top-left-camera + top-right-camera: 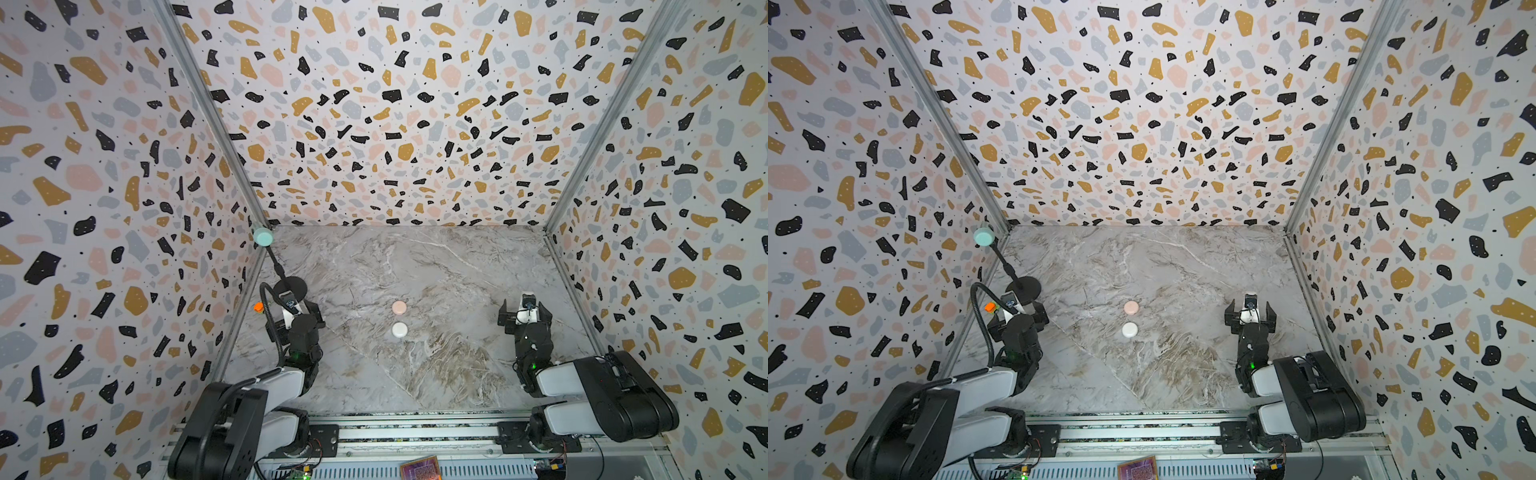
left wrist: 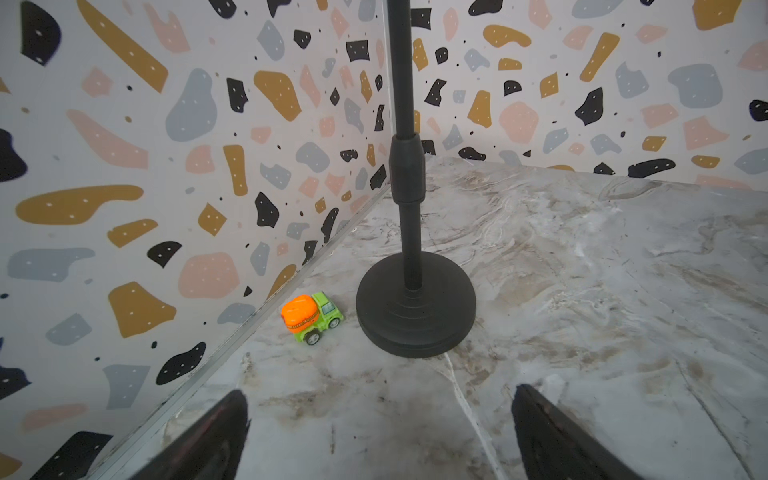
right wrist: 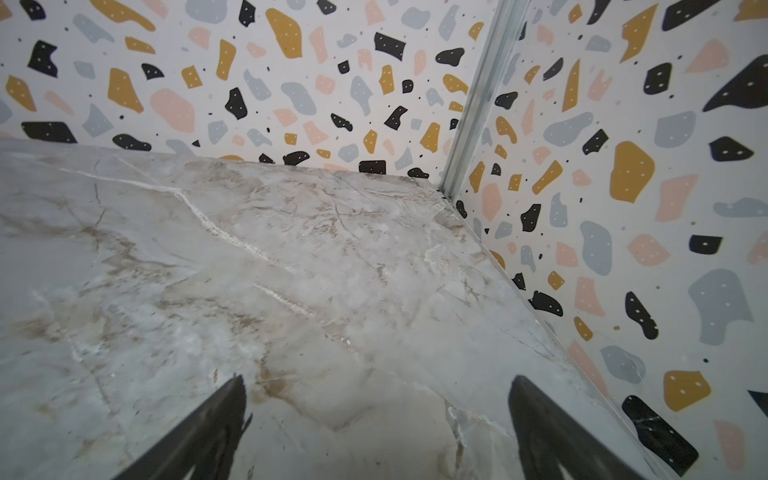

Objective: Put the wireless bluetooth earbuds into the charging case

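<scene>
Two lie flat and closed in the middle of the table point(image 1: 457, 270): the pink charging case point(image 1: 399, 307) farther, the white charging case point(image 1: 400, 330) just nearer, lined near-to-far. Both are round, so I can tell no long axis. My left gripper point(image 2: 378, 399) and right gripper point(image 3: 376, 386) hang well aside, fingers spread wide.

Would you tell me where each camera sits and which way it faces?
Both top views: high over the near edge, looking down at the table, pink case and white case; both arms show.
Left wrist: faces the black stand and toy truck; open left tool shows.
Right wrist: faces the far right corner; open right tool shows.
Shared: stand and truck, also in both top views.
</scene>
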`<control>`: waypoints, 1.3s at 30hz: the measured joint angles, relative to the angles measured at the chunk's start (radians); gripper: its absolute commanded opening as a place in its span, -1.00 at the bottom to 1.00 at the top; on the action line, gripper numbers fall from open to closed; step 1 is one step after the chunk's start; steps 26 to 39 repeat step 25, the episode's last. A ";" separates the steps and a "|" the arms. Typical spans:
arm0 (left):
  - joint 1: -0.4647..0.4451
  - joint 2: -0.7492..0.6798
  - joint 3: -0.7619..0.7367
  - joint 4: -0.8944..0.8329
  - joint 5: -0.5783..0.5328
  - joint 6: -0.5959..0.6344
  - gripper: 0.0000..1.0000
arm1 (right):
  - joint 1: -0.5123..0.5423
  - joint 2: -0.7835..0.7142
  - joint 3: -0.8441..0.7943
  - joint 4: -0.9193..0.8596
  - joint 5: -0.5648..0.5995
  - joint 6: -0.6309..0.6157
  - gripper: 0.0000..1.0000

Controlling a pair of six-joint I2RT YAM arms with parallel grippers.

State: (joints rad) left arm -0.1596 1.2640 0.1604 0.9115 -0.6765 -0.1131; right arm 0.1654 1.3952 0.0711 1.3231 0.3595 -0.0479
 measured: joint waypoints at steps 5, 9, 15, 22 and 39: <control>0.010 0.136 -0.003 0.146 0.102 0.034 1.00 | -0.037 0.084 0.006 0.092 -0.081 0.023 0.98; 0.019 0.145 -0.001 0.183 0.149 0.046 1.00 | -0.076 0.091 0.081 0.002 -0.143 0.051 0.98; 0.019 0.145 -0.001 0.220 0.168 0.050 1.00 | -0.078 0.090 0.104 -0.044 -0.177 0.058 0.98; 0.019 0.142 -0.001 0.232 0.172 0.050 1.00 | -0.074 0.093 0.118 -0.083 -0.187 0.058 0.98; 0.019 0.139 -0.001 0.235 0.172 0.050 1.00 | -0.080 0.098 0.126 -0.089 -0.200 0.058 0.98</control>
